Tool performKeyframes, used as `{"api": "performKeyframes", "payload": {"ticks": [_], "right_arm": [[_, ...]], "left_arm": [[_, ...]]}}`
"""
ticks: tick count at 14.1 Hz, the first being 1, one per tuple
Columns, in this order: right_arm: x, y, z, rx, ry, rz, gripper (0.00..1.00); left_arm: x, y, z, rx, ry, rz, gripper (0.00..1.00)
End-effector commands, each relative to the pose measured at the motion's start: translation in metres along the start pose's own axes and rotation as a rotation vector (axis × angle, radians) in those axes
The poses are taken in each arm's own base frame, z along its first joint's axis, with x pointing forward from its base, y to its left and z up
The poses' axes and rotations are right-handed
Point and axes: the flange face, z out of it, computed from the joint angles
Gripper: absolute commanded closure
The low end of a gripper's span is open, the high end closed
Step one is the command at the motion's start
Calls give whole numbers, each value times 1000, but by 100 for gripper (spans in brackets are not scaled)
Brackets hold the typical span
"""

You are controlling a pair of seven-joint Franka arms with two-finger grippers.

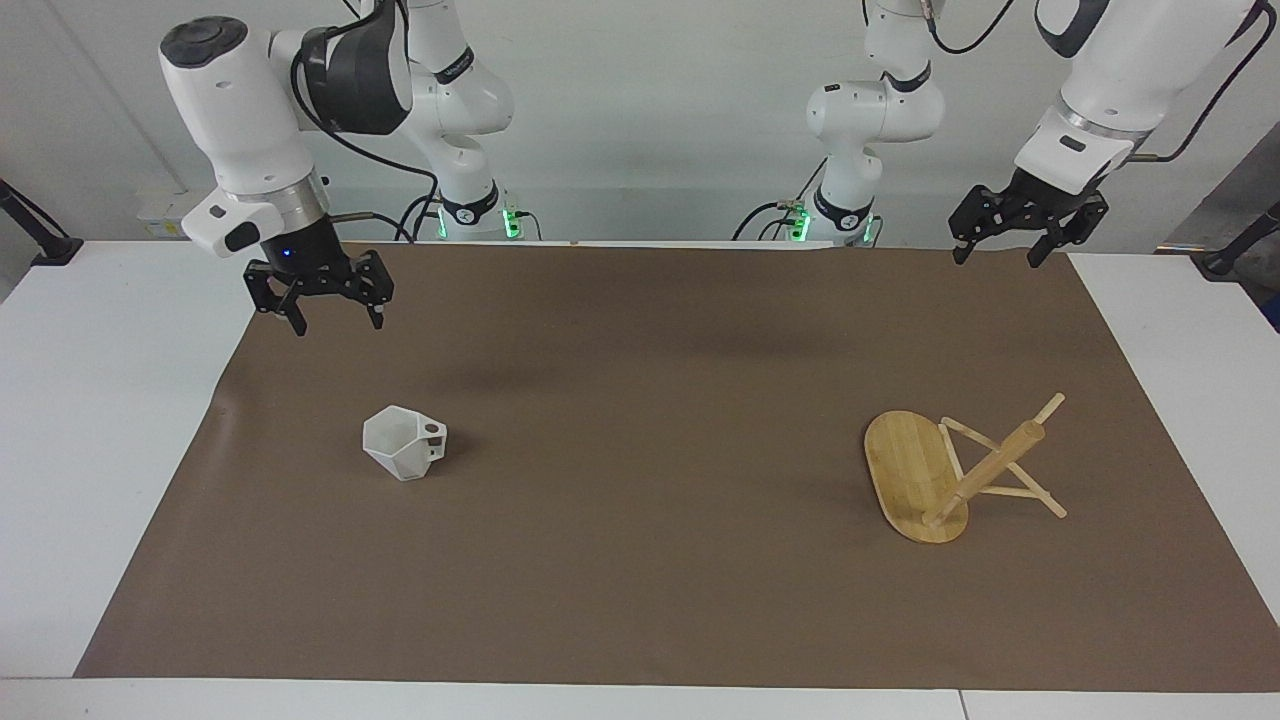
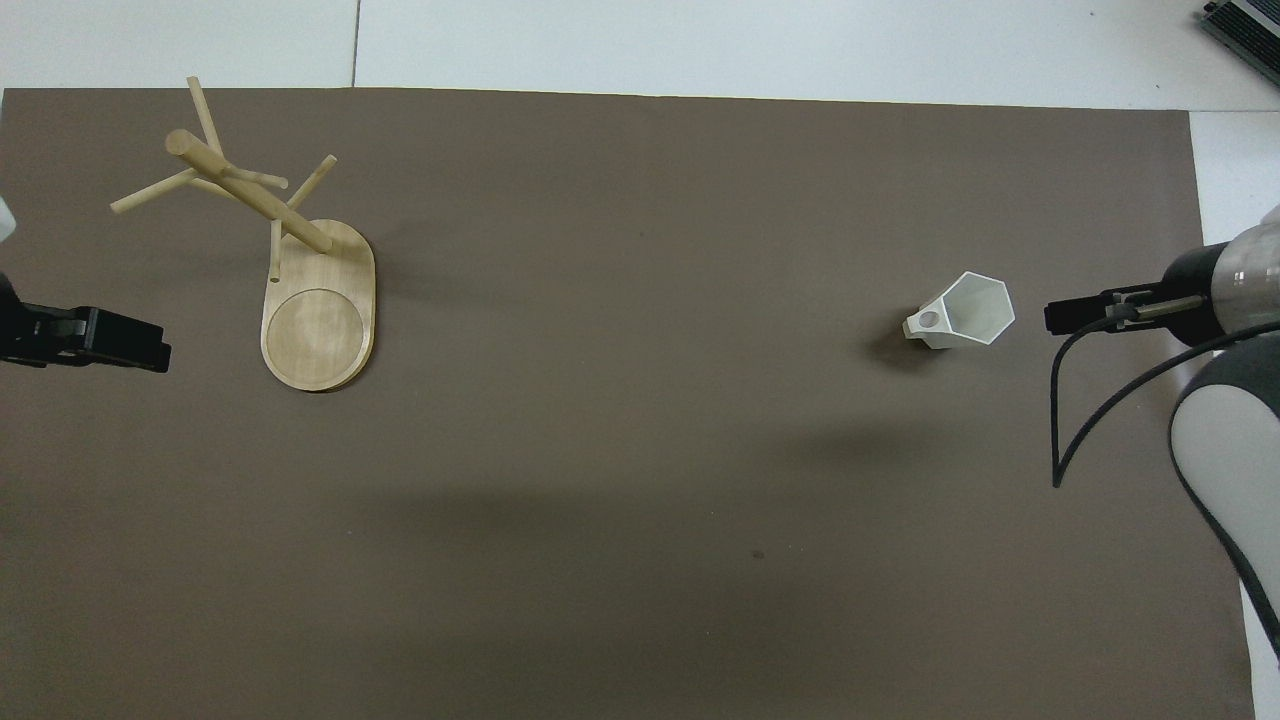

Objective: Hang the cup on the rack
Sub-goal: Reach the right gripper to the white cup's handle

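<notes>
Cup [image 1: 404, 441] on mat, below open, empty right gripper [image 1: 338, 319]; rack [image 1: 955, 470] well apart.

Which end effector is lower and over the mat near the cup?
The right end effector, open, hangs over the brown mat at the cup's end. The left end effector, open too, waits higher by the mat's edge, at the rack's end.

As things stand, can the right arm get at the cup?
Probably yes. The right gripper hangs open above the brown mat, at the cup's end of the table, and nothing lies between them. The cup stands alone, rim up, well apart from the rack.
</notes>
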Motion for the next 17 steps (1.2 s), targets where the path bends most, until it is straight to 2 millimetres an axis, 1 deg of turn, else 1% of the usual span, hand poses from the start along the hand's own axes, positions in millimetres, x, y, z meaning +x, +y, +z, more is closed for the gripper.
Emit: {"api": "performKeyframes", "payload": {"ticks": [1,2,3,4,9,13,16,17], "right_arm": [[15,29,59,16,-15,27,0],[16,31,76,13,-7,28,0],[13,29,86,10,5,32,0],[13,28,90,7,22,34,0],[22,28,128,3,35,72,0],[20,30,161,-1,44,79,0],[18,29,177,-1,45,109,0],[17,28,181,1,38,107,2]], "left_arm": [[-7,-3,-2,10,-6,0,0],[-7,-3,-2,10,-7,0,0],[-7,-3,-2,10,-7,0,0],[-7,-3,-2,10,-6,0,0],[-7,-3,-2,10,-7,0,0],[-7,-3,-2,10,-6,0,0],[-7,-3,-2,10,-6,0,0],[-7,-3,-2,10,-6,0,0]]}}
